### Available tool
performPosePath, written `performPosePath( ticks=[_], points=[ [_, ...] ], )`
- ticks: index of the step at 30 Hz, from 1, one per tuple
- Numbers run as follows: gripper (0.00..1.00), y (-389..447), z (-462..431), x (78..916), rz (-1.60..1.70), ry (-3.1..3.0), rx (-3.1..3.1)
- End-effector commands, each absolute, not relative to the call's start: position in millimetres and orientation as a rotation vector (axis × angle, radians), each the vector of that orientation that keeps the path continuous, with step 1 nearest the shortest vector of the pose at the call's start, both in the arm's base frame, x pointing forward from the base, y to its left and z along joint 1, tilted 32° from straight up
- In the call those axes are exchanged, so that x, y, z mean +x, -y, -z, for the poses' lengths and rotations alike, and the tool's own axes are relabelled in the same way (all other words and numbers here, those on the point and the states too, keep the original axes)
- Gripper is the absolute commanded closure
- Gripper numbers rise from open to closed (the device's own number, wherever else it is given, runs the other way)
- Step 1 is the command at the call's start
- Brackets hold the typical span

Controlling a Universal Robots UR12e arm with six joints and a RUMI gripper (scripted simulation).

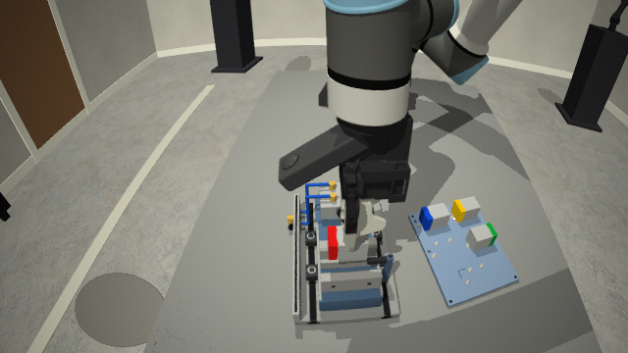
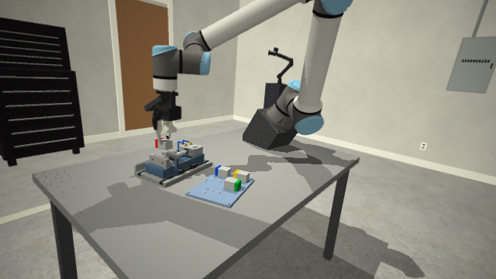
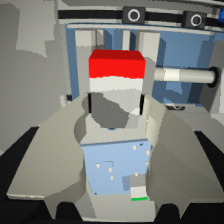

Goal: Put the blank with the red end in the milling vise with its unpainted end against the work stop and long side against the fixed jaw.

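Note:
My gripper (image 1: pixel 360 235) is shut on the red-ended blank (image 1: pixel 333 242) and holds it above the milling vise (image 1: pixel 343 265). In the wrist view the blank (image 3: pixel 116 82) sits between my two pale fingers, red end pointing away from the camera, above the vise's two low bars. In the exterior view the blank (image 2: pixel 160 143) hangs a little above the vise (image 2: pixel 172 160), red end to the left. The work stop rod (image 3: pixel 182 76) shows to the right of the blank. The jaw with blue hoses (image 1: pixel 319 196) is at the far end; the plain fixed jaw (image 1: pixel 350 284) is nearer the camera.
A blue plate (image 1: pixel 461 255) to the right of the vise holds three other blanks with blue (image 1: pixel 434 217), yellow (image 1: pixel 466 209) and green (image 1: pixel 482 236) ends. The arm's base (image 2: pixel 271 129) stands at the back of the table.

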State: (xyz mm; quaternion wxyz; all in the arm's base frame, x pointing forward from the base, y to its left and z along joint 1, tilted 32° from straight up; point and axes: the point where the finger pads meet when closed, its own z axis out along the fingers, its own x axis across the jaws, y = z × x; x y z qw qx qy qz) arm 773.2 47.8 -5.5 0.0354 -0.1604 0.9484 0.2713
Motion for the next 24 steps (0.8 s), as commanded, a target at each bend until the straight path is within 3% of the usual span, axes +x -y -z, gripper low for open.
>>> performPosePath(
  ticks=[1, 24],
  points=[
    [1.0, -46.6, 5.7, 775.6, -0.829, -2.912, -0.494],
    [1.0, -55.6, 18.4, 773.4, -0.833, -2.914, -0.495]
  ],
)
